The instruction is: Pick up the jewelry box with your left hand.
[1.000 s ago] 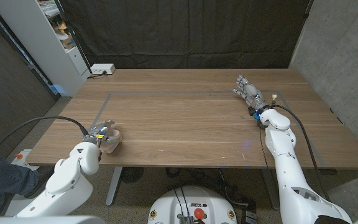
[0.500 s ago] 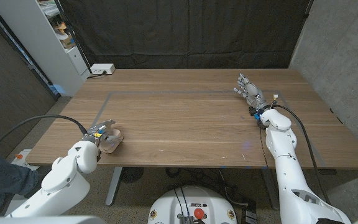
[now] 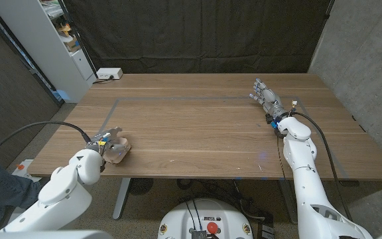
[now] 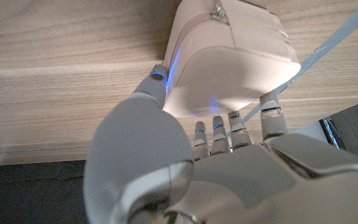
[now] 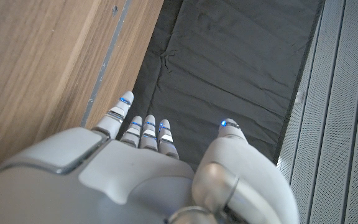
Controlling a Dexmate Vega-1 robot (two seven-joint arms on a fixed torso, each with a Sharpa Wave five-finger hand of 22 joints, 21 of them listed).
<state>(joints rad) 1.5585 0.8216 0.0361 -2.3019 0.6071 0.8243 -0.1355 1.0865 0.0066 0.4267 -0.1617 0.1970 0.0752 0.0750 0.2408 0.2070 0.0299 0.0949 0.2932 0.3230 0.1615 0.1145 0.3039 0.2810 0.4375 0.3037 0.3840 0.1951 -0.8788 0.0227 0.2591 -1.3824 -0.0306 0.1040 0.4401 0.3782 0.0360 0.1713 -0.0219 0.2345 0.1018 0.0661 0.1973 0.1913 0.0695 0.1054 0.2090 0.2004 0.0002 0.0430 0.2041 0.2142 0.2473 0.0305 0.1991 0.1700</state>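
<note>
At the near left corner of the wooden table [image 3: 197, 133], the left hand [image 3: 105, 142] is wrapped around the jewelry box [image 3: 116, 151], a small pale pink case with rounded corners. In the left wrist view the thumb presses one side of the box [image 4: 229, 62] and the fingers [image 4: 272, 115] reach along the other side, so the hand [image 4: 229, 168] grips it between them; a zip line runs along the box's edge. From the head view the box sits low against the tabletop, and whether it is touching the wood or lifted just clear is hard to tell. A black cable [image 3: 38, 129] loops from the left arm out past the table's left edge. Farther back on the right side of the table, the right hand [image 3: 265, 97] holds nothing, its fingers extended and slightly apart, pointing toward the far edge. The right wrist view shows that hand [image 5: 142, 168] pointing toward the dark cloth behind the table. At the far left corner of the table lies a white power strip [image 3: 109, 74], and behind the table hangs a black curtain [image 3: 197, 33].
</note>
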